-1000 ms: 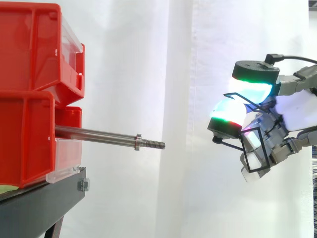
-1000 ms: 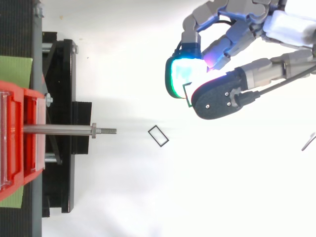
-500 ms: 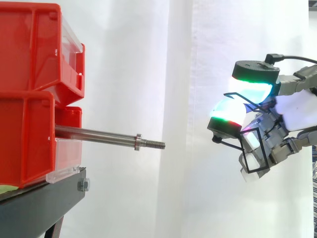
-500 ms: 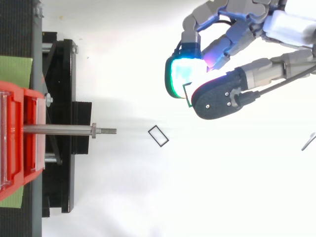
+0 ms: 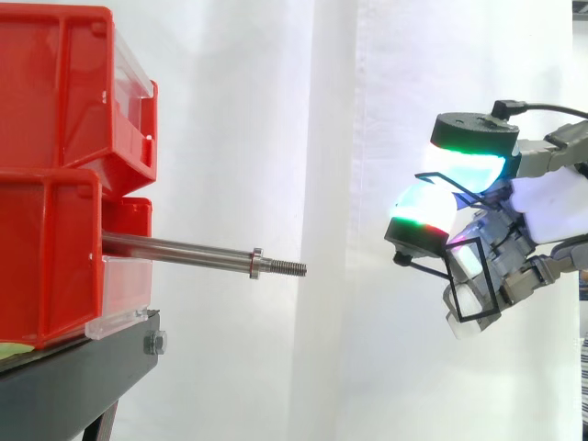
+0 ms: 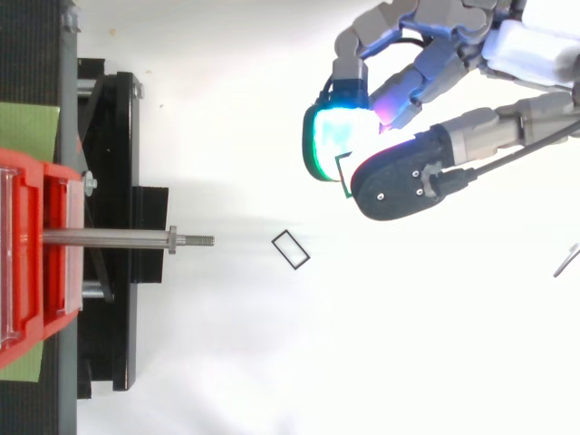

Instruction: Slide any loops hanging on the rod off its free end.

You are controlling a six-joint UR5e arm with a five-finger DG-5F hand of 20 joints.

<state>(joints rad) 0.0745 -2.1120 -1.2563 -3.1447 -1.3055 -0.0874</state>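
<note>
A steel rod [image 5: 184,250] sticks out level from the red bins [image 5: 55,175], and its threaded free end [image 5: 289,267] points right. Nothing hangs along the rod [image 6: 109,239]. My hand [image 5: 542,202] hovers well to the right of the free end and a little above it, fingers curled. A thin black rectangular loop [image 5: 490,274] is pinched between its glowing pads, and a corner of that loop [image 6: 341,172] peeks out between them. A second black rectangular loop [image 6: 296,244] lies flat on the white floor, just beyond the rod's tip.
The bins stand on a black stand [image 5: 73,377] at the left, with a green sheet [image 6: 23,131] under them. A white curtain hangs behind. White floor spreads between the rod's end and my hand [image 6: 426,63].
</note>
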